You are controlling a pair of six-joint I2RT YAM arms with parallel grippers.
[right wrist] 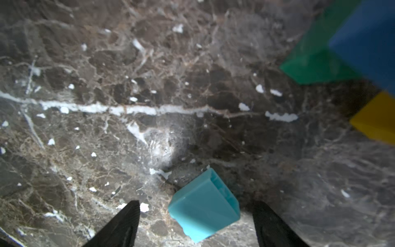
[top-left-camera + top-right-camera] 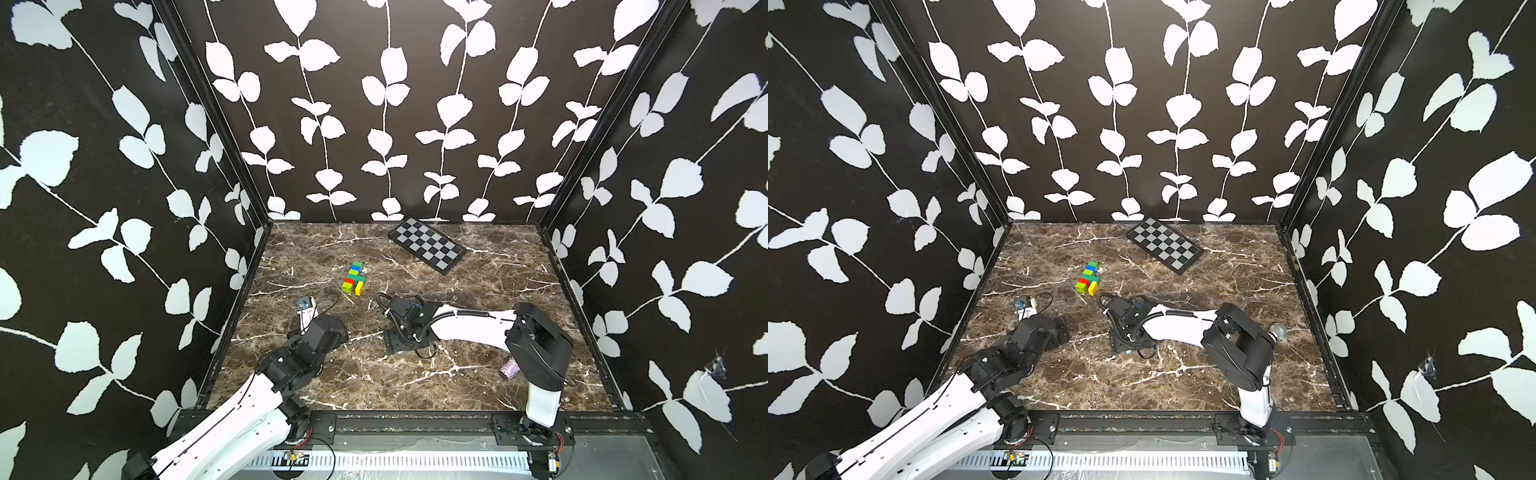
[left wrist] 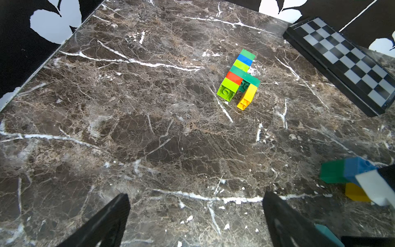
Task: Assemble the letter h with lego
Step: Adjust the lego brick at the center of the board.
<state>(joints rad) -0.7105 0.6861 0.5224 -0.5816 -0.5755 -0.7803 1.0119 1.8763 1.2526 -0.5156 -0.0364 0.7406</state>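
- Nearest, at the front edge of the marble surface (image 2: 374, 386), the left arm (image 2: 249, 399) rises from the front-left corner and the right arm (image 2: 469, 328) from the front-right.
- Just beside the right arm's shoulder, near the right edge, is a glittery purple cylinder (image 2: 509, 369). That arm partly hides it in both top views.
- The left gripper (image 3: 195, 194) hangs well above the left half of the surface. Its fingers are spread wide with only marble between them, so it grasps nothing.
- The right arm's white forearm reaches across the right half toward the middle. In both top views it covers most of what lies under its wrist.
- The right gripper (image 1: 196, 202) points down near the middle of the surface with its jaws apart. A pale blue brick (image 1: 203, 211) lies on the marble between the fingers, turned askew to them. There is a gap on each side, so it is released, not gripped.
- Just beyond it, a dark green brick (image 1: 316, 62) and a blue brick (image 1: 367, 42) touch. A yellow brick (image 1: 378, 122) sits close by, and I cannot tell whether it is joined to them. In the left wrist view a white part of the right arm covers their near side.
- Farther on, left of the middle, the lego assembly (image 2: 353, 279) lies flat, well apart from both grippers. It is a column of lime, red, dark green, lime, blue and green, and the dark green bar branches off to a yellow leg.
- At the far edge, right of the middle, a checkered board (image 2: 428, 245) lies skewed to that edge, apart from the assembly.
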